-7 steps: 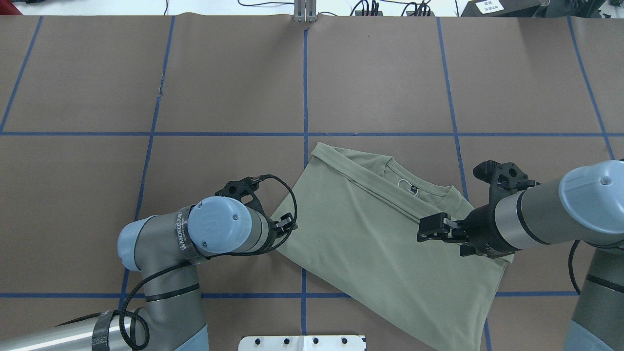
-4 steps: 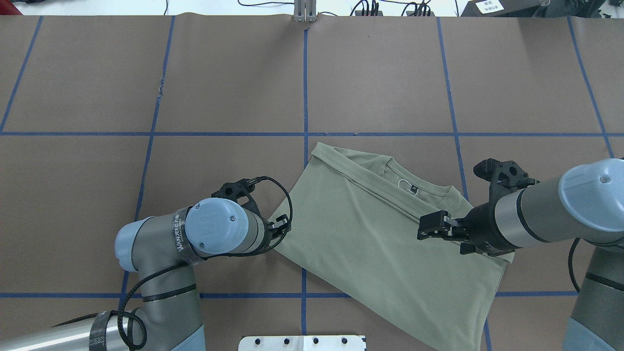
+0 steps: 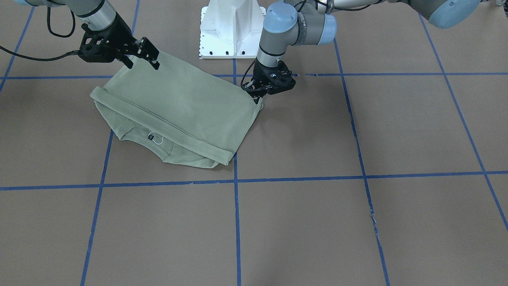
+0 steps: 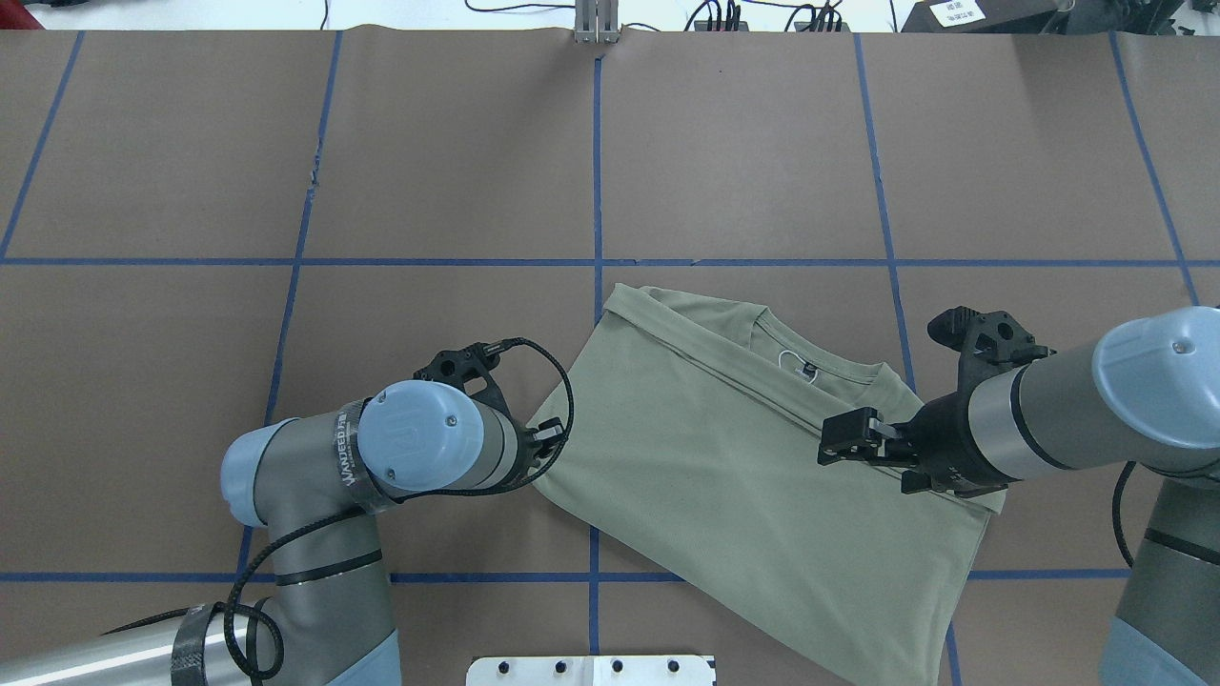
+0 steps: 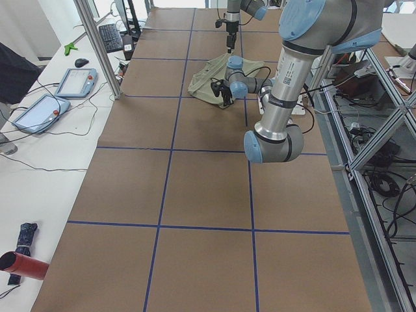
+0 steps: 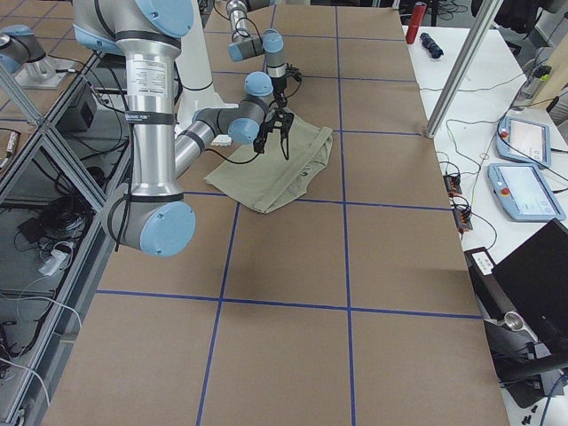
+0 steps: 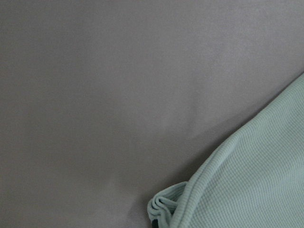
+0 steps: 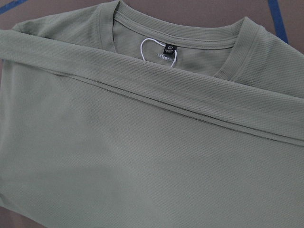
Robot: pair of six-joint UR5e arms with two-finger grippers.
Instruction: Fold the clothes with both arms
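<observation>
The pale sage-green shirt point(image 4: 743, 476) lies folded on the brown table, its collar and black neck tag point(image 4: 808, 368) at the far side. It also shows in the front-facing view point(image 3: 178, 107) and fills the right wrist view point(image 8: 142, 156). My left gripper point(image 4: 551, 440) is low at the shirt's left corner and shut on it point(image 3: 257, 97). The left wrist view shows the bunched edge of the shirt point(image 7: 164, 206). My right gripper point(image 4: 839, 446) hovers open over the shirt's right part point(image 3: 143, 59), holding nothing.
The white pedestal base point(image 3: 232, 29) stands at the table's near edge, between the arms. Blue tape lines point(image 4: 596, 191) cross the brown table cover. Cables and a metal post point(image 4: 596, 24) sit along the far edge.
My left gripper has closed on the shirt's left corner. The right gripper has barely moved.
</observation>
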